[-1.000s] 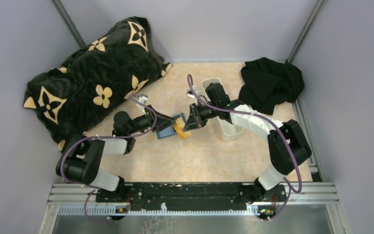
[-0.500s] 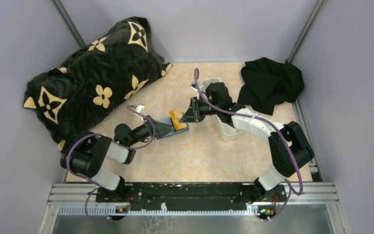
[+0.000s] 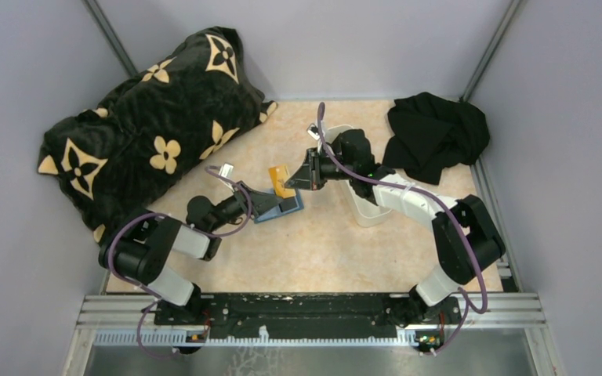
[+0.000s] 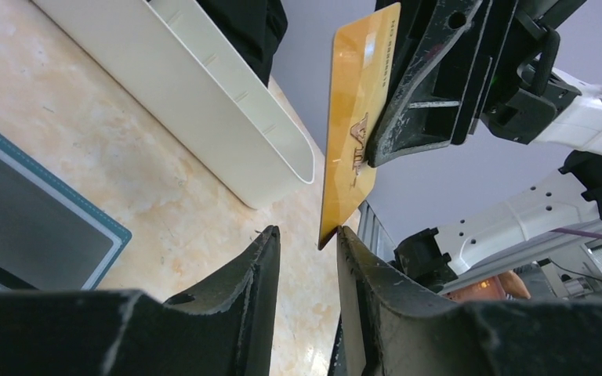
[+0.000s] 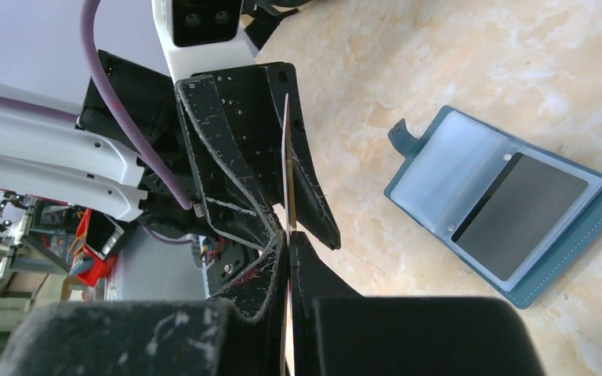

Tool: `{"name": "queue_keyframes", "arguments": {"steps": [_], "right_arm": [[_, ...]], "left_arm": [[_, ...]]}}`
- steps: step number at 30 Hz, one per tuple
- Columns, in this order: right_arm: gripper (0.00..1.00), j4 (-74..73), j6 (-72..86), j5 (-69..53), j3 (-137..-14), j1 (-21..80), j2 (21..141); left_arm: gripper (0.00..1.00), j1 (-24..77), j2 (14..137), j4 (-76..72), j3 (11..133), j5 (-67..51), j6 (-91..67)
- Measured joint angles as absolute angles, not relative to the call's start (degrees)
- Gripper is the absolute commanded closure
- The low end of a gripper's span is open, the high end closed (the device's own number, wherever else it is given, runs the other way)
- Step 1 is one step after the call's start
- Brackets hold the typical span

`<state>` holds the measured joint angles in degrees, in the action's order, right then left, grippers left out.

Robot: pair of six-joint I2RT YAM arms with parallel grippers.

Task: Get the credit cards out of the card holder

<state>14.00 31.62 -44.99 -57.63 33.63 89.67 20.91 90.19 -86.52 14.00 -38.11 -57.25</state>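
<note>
My right gripper (image 3: 299, 177) is shut on a tan-gold credit card (image 3: 280, 180) and holds it upright above the table. In the right wrist view the card (image 5: 288, 168) is edge-on in my shut right gripper (image 5: 289, 233). The teal-blue card holder (image 3: 288, 208) lies open on the table, with a dark grey card (image 5: 521, 215) in its clear pocket (image 5: 455, 168). My left gripper (image 3: 274, 199) is open beside the holder. In the left wrist view the gold card (image 4: 357, 117) hangs with its lower corner between the tips of my left gripper (image 4: 307, 233), next to one finger.
A long white tray (image 3: 363, 200) stands right of the holder, under my right arm. A black cloth (image 3: 435, 137) lies at the far right. A big dark pillow with tan flowers (image 3: 149, 125) fills the far left. Walls close in the table.
My right gripper has pulled the gold card up and away from the holder. The left gripper has shifted slightly and stays raised near the holder.
</note>
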Motion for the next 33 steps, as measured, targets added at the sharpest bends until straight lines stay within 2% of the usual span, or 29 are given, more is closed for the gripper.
{"name": "queue_keyframes", "arguments": {"steps": [10,12,14,20,22,27,33], "right_arm": [[1.00,15.4,32.6,-45.3,-56.8,33.6,89.8],[1.00,15.7,32.7,-45.4,-56.7,33.6,90.0],[1.00,16.4,32.8,-45.5,-56.7,33.6,90.2],[0.99,17.8,32.8,-46.2,-56.7,33.5,90.6],[0.88,18.0,32.8,-46.6,-56.7,33.5,90.6],[0.70,17.4,32.6,-48.6,-56.7,33.6,90.7],[0.67,17.0,32.4,-52.4,-58.0,33.5,91.3]], "left_arm": [[0.82,20.9,89.7,-86.5,15.1,-39.6,-57.6],[0.89,21.1,89.2,-86.5,15.1,-40.0,-57.7],[1.00,21.1,88.7,-86.5,15.1,-40.1,-57.7],[1.00,21.0,87.9,-86.5,15.1,-40.4,-57.9],[1.00,20.9,87.9,-86.5,15.1,-40.8,-58.0],[1.00,20.9,87.8,-86.5,15.8,-43.5,-58.4],[1.00,20.9,86.8,-86.6,16.2,-46.7,-58.8]]}}
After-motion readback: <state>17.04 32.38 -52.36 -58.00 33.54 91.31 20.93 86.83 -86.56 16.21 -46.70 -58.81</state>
